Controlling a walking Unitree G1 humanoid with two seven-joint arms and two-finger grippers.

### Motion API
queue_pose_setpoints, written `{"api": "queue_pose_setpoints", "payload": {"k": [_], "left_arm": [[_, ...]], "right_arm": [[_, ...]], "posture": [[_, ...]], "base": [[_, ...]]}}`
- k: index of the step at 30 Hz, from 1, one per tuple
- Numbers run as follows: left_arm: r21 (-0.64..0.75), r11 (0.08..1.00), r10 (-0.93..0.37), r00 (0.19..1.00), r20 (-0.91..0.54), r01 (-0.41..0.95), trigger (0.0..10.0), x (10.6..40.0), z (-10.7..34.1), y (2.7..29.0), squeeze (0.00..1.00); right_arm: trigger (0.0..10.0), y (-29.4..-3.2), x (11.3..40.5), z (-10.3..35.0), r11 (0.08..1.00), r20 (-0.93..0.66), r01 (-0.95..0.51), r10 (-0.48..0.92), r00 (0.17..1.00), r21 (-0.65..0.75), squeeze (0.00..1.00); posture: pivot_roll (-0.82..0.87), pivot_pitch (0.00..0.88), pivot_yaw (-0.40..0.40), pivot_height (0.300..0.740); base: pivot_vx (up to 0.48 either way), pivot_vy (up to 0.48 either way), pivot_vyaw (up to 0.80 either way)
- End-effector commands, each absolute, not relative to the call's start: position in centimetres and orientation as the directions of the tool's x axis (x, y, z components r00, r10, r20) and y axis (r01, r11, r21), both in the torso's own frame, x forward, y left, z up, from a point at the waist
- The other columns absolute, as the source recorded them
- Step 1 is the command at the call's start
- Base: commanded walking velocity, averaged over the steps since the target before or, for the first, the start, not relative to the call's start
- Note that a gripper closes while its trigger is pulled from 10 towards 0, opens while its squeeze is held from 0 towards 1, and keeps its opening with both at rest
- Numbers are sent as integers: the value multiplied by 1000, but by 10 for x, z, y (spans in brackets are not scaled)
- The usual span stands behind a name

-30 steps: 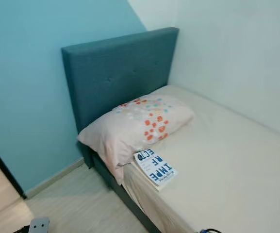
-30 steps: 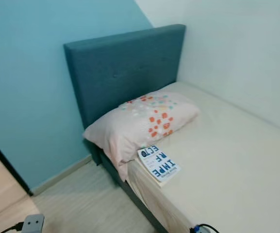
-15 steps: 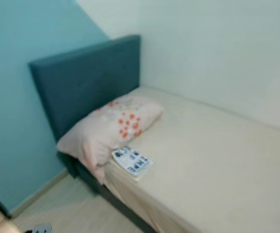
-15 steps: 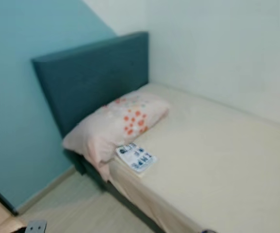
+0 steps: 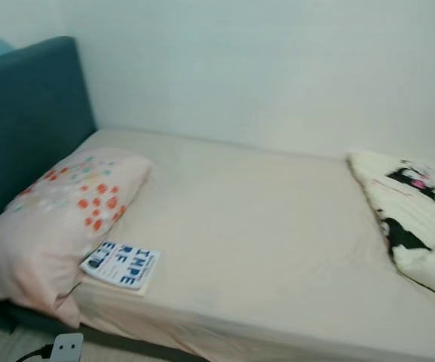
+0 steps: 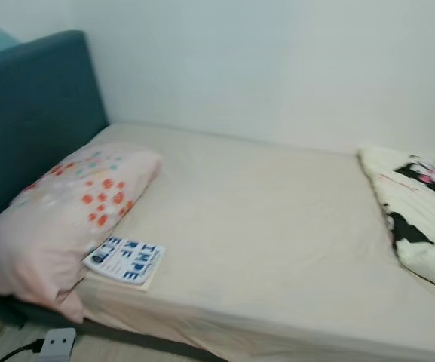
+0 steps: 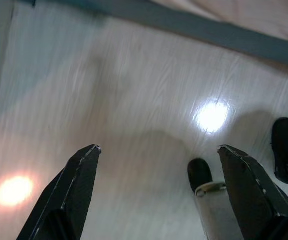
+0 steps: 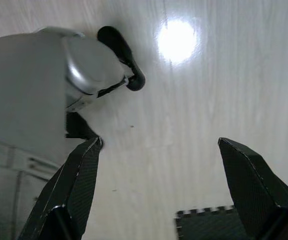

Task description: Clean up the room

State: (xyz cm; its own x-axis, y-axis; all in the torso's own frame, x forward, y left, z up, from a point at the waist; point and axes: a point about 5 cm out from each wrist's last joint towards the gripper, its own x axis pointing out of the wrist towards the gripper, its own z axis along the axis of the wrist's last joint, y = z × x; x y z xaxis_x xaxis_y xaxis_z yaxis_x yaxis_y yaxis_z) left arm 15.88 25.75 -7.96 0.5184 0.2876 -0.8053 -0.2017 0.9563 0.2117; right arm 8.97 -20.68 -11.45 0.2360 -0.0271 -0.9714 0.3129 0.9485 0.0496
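Head views show a bed (image 5: 277, 249) across the frame; a pillow (image 5: 59, 219) lies at centre left, a book (image 5: 121, 265) touching it at lower left, a crumpled blanket (image 5: 417, 219) at right; left gripper (image 7: 158, 150) and right gripper (image 8: 159, 142) hang spread over floor; seemingly surveying; next, approach and reach for the book.

Head stereo pair looks forward and down across the bed (image 5: 262, 226) from its long side; both eyes share the pillow (image 5: 59, 219) at 9 o'clock and the book (image 6: 124, 261). Each wrist camera faces down at pale floor (image 7: 134, 100), moderately near.
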Motion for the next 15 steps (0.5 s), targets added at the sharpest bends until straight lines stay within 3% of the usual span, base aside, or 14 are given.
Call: {"api": "queue_pose_setpoints", "payload": {"k": [1, 15], "left_arm": [[213, 959, 280, 504, -817, -187, 10000, 155, -82, 257, 0], [217, 954, 292, 486, -824, -205, 10000, 150, -84, 257, 0]], "right_arm": [[10000, -209, 90, -114, 955, -972, 296, -35, 231, 36, 0], [10000, -205, 98, -113, 962, -962, 265, -7, 274, 68, 0]], "posture": [[70, 0, -42, 740], [77, 0, -50, 740]], "base": [[0, 0, -712], [0, 0, -712]]}}
